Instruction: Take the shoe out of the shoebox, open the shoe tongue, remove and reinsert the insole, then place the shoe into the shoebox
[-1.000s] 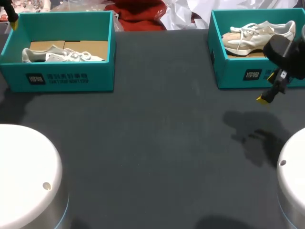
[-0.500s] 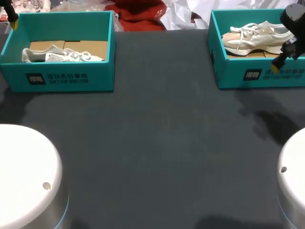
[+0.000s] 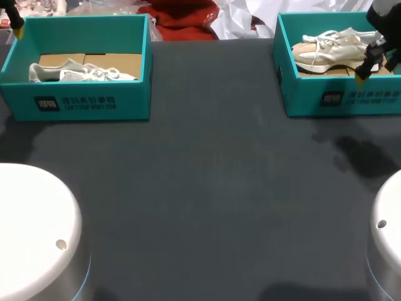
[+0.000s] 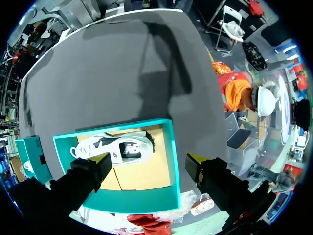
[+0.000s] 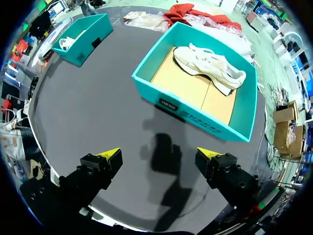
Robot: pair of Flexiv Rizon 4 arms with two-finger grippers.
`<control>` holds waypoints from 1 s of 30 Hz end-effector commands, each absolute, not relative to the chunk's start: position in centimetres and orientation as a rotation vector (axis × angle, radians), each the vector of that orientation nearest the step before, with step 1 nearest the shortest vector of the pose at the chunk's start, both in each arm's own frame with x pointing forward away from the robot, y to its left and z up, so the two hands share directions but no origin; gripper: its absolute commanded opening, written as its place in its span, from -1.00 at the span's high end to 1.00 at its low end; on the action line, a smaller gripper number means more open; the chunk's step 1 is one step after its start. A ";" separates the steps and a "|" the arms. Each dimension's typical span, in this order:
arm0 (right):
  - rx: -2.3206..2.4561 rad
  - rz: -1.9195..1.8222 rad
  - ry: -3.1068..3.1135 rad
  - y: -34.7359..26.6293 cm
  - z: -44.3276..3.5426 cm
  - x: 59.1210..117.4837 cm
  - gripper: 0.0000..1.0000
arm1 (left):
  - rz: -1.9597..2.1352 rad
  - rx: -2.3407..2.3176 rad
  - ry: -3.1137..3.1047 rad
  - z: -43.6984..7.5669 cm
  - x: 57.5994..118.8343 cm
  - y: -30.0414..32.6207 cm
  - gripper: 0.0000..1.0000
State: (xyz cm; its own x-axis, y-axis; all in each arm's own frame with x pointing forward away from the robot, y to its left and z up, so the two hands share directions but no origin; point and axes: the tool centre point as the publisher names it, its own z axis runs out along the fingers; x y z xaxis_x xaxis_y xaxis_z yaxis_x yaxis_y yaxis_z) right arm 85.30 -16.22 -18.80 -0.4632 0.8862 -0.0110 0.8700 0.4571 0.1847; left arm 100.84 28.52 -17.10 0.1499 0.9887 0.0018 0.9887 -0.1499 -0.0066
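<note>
Honestly, only step one's underway: shoe not yet grabbed from shoebox, right gripper and left gripper both held wide open. Next, the right gripper should be lowered around the shoe.

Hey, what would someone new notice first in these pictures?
Two teal boxes stand at the far corners of the dark table: the left shoebox with the left shoe, the right shoebox with the right shoe, both white. The right gripper hangs open by the right shoebox.
</note>
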 end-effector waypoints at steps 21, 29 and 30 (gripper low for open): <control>1.995 0.018 2.367 -17.9 -18.0 94.3 -1.00 | 0.002 -2.378 -2.042 -17.1 100.8 28.6 -1.00; 1.938 0.067 2.233 -20.4 -18.8 102.3 -1.00 | 0.002 -2.378 -2.042 -17.1 100.8 28.6 -1.00; 1.933 0.114 2.203 -20.9 -18.9 103.0 -1.00 | 0.002 -2.378 -2.042 -17.1 100.8 28.6 -1.00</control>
State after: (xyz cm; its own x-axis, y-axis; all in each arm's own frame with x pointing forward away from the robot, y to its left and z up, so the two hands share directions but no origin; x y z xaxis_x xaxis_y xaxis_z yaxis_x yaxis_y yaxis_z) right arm 99.95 -20.51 -18.15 -0.1278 0.9840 -0.1241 0.9726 0.1488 0.1785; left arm 100.84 28.53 -17.10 0.1500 0.9887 0.0018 0.9887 -0.1500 -0.0066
